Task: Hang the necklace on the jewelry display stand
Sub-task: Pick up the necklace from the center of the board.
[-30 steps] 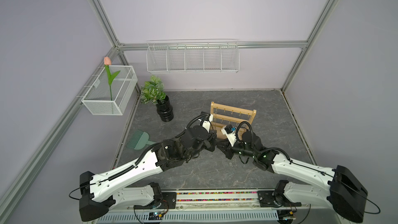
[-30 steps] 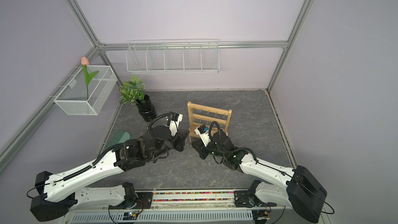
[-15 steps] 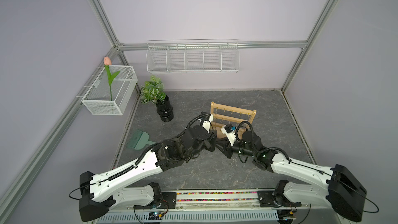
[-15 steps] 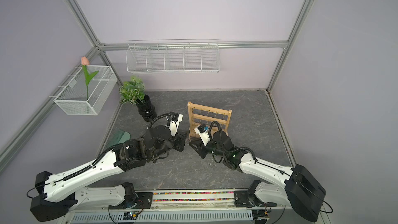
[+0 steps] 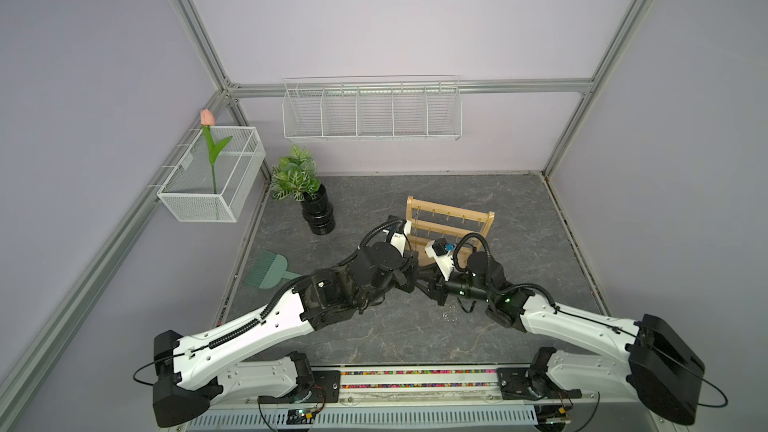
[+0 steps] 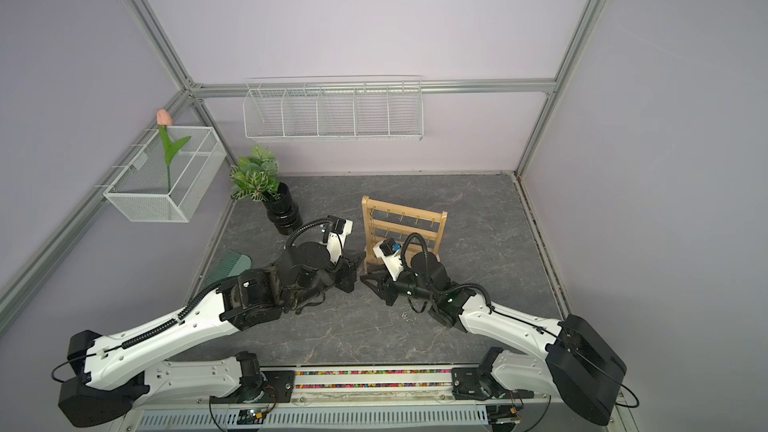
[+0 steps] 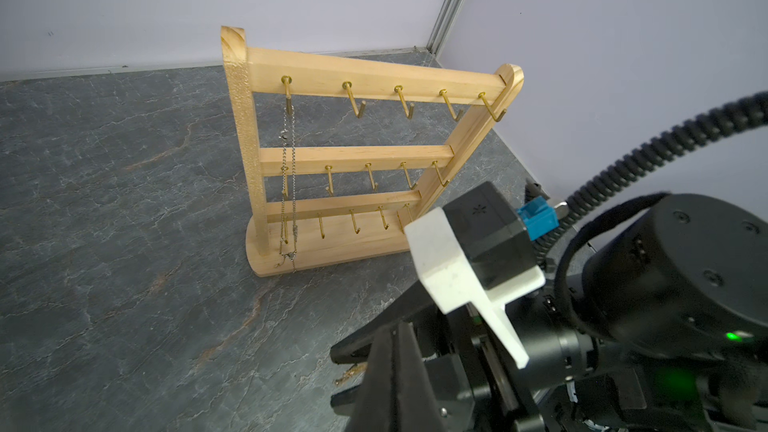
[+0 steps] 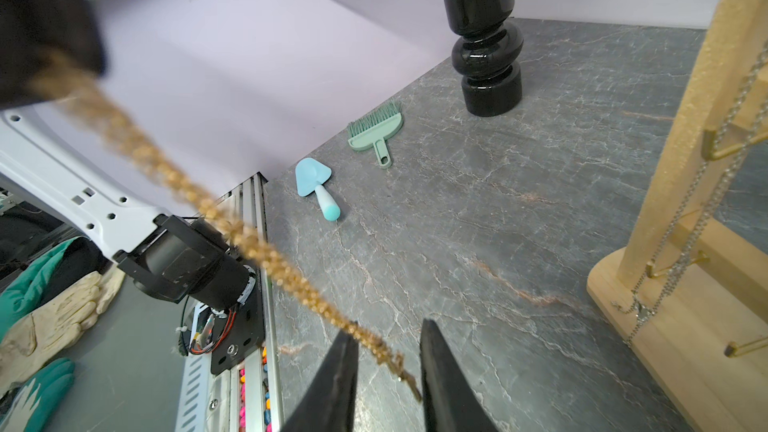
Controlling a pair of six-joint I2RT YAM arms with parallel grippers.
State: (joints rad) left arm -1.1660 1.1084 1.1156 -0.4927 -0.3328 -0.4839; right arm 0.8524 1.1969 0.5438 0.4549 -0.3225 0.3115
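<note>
The necklace (image 8: 249,238) is a gold twisted chain. It runs taut from my left gripper (image 7: 398,326), which is shut on it, down to its loose end between the fingers of my right gripper (image 8: 388,328). Those jaws stand apart and do not pinch the chain. The left gripper is above the right one, just in front of the jewelry display stand (image 5: 451,222) (image 6: 405,222), a light wooden rack with gold hooks (image 7: 353,89). A silver chain (image 7: 289,160) hangs from the stand's end hook on the top bar. A short gold piece of the necklace (image 7: 348,374) shows between the right fingers (image 7: 353,351).
A black vase with a plant (image 5: 318,214) stands at the back left. A green brush (image 5: 266,270) and a blue scoop (image 8: 316,184) lie near the left edge. White wire baskets (image 5: 372,112) hang on the walls. A small silver bit (image 5: 446,315) lies under the right arm.
My right gripper's jaws have parted and no longer pinch the chain's end. Both arms have stayed almost where they were.
</note>
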